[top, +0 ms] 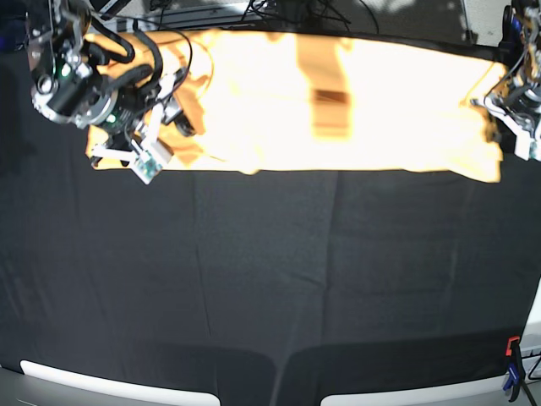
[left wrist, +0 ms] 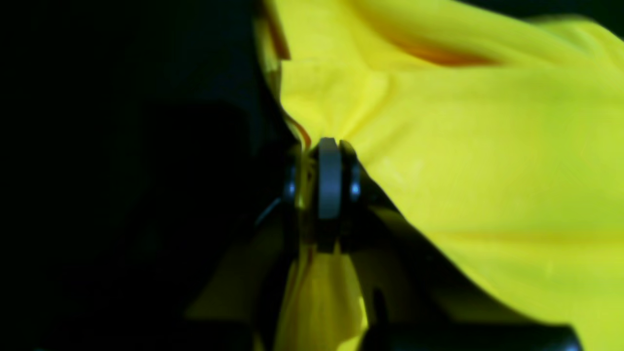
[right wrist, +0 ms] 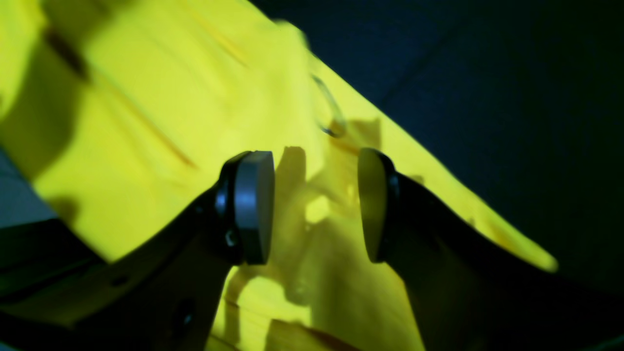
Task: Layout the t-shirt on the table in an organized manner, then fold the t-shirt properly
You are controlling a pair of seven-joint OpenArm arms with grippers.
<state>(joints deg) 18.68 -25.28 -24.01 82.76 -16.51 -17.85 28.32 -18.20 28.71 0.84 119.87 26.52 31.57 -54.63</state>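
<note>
Layout step. My left gripper (left wrist: 321, 180) pinches t-shirt (top: 338, 101) fabric at table (top: 270, 279) far edge; right gripper (right wrist: 314, 204) spread above cloth. Next: close right, pull taut.

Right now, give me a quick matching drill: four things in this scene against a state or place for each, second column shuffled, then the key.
Things:
1. left gripper
2. right gripper
3. t-shirt
4. red and blue clamps

States or places:
A. jaws apart, hovering over yellow cloth
B. at the table edge, low right corner of the base view
C. stretched in a long band across the far side of the table
D. pads pinched together on a bunch of cloth

Pairs: 1-D, 2-A, 3-C, 4-B
</note>
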